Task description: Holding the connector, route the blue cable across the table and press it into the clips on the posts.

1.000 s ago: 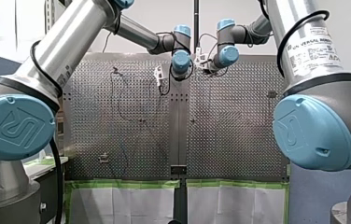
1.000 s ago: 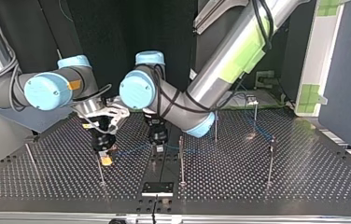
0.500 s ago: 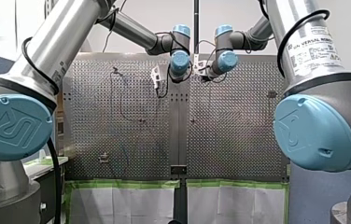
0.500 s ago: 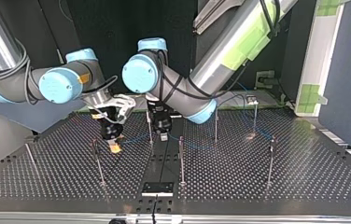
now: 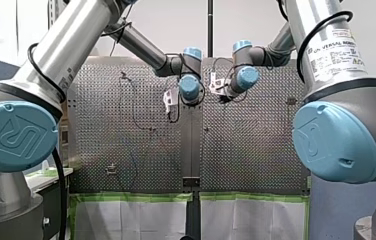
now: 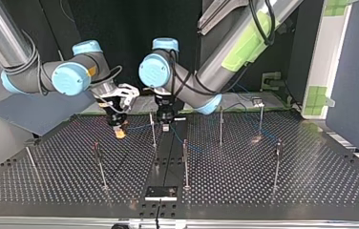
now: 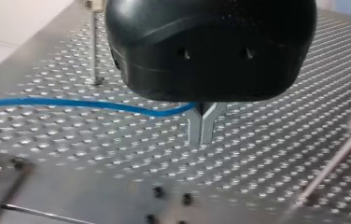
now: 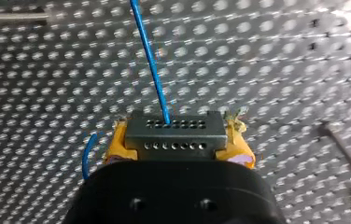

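Connector [image 8: 174, 131] sits clamped between the yellow pads [image 8: 239, 144] of my right gripper [image 6: 120, 135]. At the top view's left, this gripper has pulled back from the near posts toward the far side of the tabletop [image 6: 311, 181]. From it the blue cable [image 7: 71, 102] runs right past a post [image 6: 153, 131] to my left gripper [image 6: 166, 128]. That gripper has also drawn farther back, its metal fingers [image 7: 197, 130] pinched shut on the cable.
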Available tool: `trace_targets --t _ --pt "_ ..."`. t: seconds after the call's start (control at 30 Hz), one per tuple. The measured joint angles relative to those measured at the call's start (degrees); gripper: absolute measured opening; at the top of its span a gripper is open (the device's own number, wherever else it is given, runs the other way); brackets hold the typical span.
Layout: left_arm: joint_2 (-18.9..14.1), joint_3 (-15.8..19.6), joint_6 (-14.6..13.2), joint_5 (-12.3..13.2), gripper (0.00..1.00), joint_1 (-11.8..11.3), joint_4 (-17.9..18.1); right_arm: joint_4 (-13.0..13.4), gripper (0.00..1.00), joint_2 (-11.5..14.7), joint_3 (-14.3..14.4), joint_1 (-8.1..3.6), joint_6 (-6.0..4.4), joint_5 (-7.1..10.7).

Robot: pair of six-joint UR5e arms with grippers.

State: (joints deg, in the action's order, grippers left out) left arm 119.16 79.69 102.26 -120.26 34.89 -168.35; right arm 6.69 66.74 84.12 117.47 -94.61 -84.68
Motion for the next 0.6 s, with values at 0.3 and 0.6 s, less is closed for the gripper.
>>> trace_targets --t 0.3,0.6 --pt "0.29 5.81 0.20 2.18 0.00 -0.13 5.80 1.55 0.00 -0.06 2.91 -0.15 -0.05 -0.15" --pt "0.74 11.23 0.50 3.14 0.00 -0.07 11.21 3.48 0.00 -0.06 4.98 -0.23 0.57 -1.40"
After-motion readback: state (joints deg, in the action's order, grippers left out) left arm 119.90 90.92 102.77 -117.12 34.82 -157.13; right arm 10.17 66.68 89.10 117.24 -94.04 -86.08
